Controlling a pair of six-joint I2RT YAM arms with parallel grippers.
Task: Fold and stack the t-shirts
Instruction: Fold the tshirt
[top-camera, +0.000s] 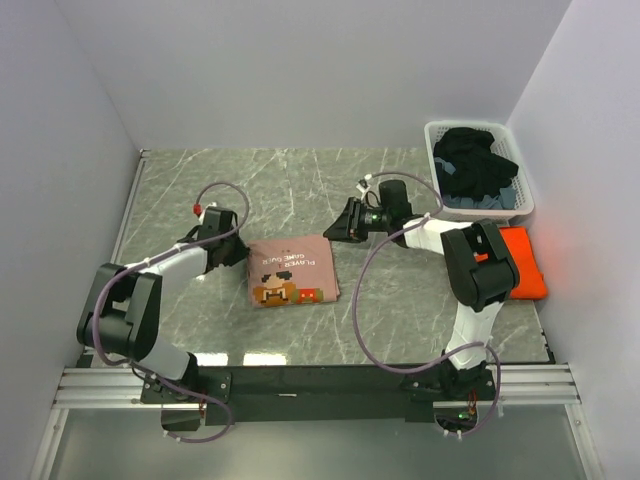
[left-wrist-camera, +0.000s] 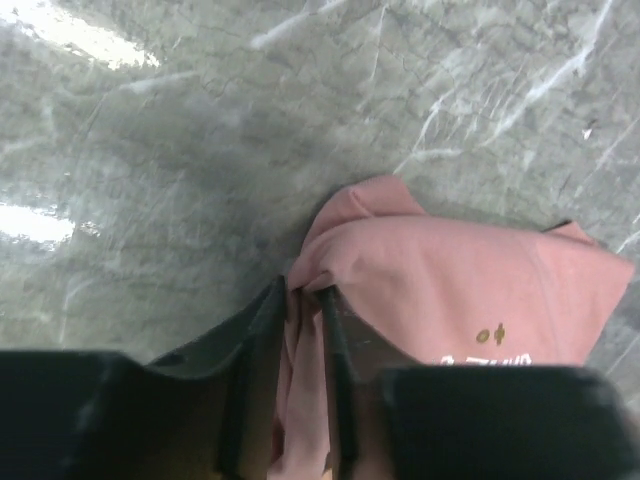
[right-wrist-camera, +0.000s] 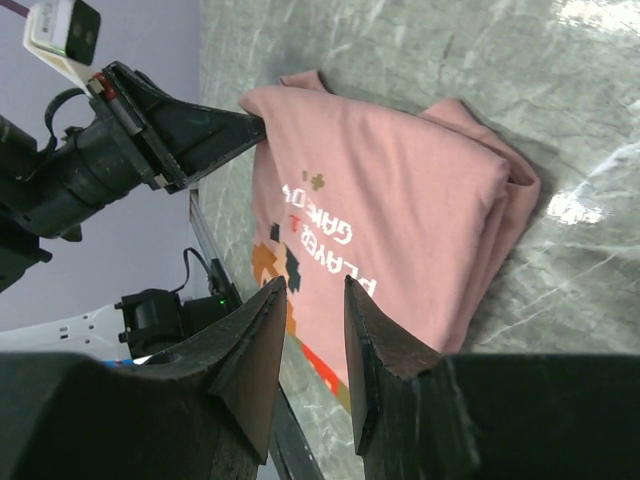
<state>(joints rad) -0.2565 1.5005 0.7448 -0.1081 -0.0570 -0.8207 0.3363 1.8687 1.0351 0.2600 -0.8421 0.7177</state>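
Left wrist view: your left pincer (left-wrist-camera: 300, 298) stands narrow astride the pink tee's (left-wrist-camera: 450, 290) edge; you cannot tell whether it pinches. Your right pincer (right-wrist-camera: 313, 290) is parted and empty, the tee just ahead, the orange tee (top-camera: 528, 265) well behind it.

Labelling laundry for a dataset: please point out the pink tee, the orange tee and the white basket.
Folded dusty-pink cotton tee (top-camera: 292, 270): top view, its middle.
Plain bright-orange tee (top-camera: 530, 268): top view, exposed right half.
White plastic laundry basket (top-camera: 523, 185): top view, right wall.
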